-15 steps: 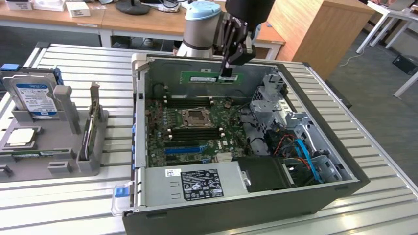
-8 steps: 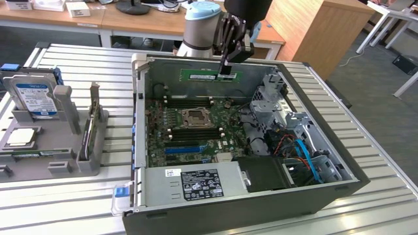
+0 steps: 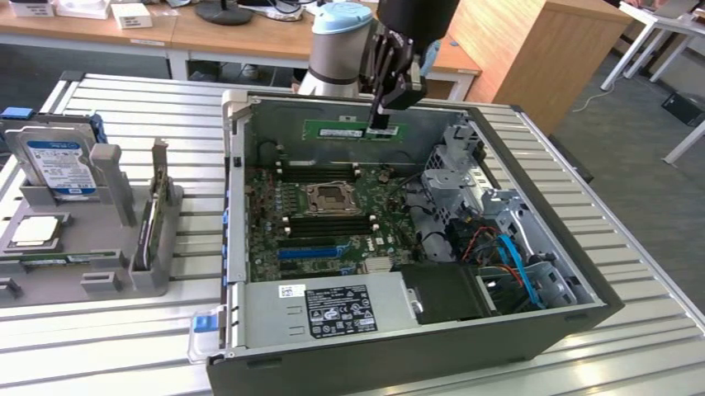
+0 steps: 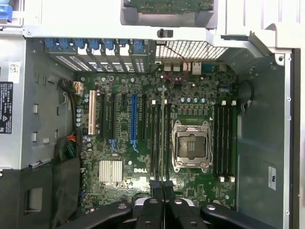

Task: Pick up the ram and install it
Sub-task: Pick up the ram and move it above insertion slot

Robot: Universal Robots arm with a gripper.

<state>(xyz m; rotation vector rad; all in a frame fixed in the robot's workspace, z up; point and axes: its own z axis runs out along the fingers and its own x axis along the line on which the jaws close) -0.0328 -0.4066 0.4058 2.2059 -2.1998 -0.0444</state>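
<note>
Resting on the slatted tabletop (image 3: 650, 272), the open computer case (image 3: 385, 355) exposes its motherboard (image 3: 330, 223). Above the motherboard, the end effector (image 3: 384, 124) is clamped on the ram (image 3: 336, 129) near its end toward the exterior view's right; the ram hangs level in the air.

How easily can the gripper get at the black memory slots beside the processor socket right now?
Probably yes, easily. The gripper, shut on the ram, hangs over the open case, and no cable or bracket crosses the black memory slots beside the processor socket.
</note>
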